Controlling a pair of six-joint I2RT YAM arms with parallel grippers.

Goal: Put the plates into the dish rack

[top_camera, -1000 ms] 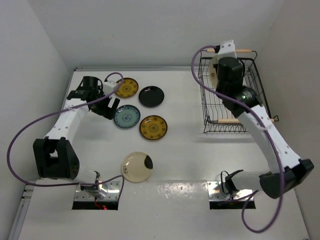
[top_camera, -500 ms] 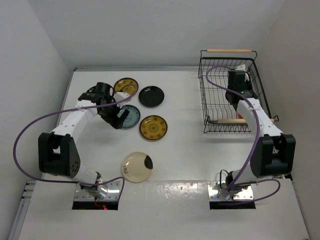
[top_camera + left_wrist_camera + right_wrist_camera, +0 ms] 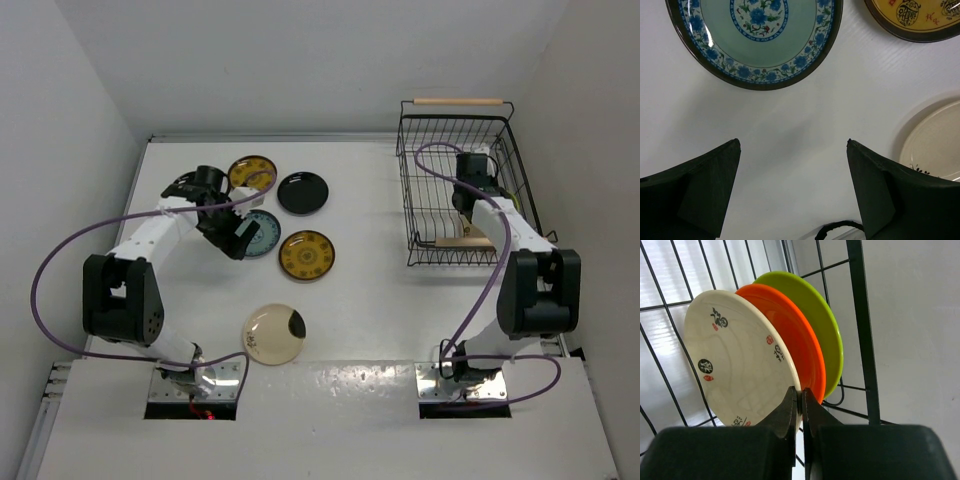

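Note:
My right gripper (image 3: 801,392) is shut on the rim of a cream plate (image 3: 735,365) with dark marks. The plate stands upright in the dish rack (image 3: 405,200), next to an orange-red plate (image 3: 790,335) and a lime green plate (image 3: 817,315). My left gripper (image 3: 792,145) is open and empty, just above the table near the edge of a blue-grey patterned plate (image 3: 757,40). In the top view my left gripper (image 3: 232,232) partly covers that plate (image 3: 264,230). My right gripper (image 3: 466,205) is low inside the rack.
On the table lie two mustard-yellow plates (image 3: 252,173) (image 3: 307,254), a glossy black plate (image 3: 302,192) and a cream plate with a dark patch (image 3: 274,333). The rack's wooden handles (image 3: 458,101) span its far and near ends. A wall stands close behind the rack.
My right arm has come down from above the rack and lowered the cream plate in beside the orange-red one. My left gripper has moved right, up to the blue-grey plate.

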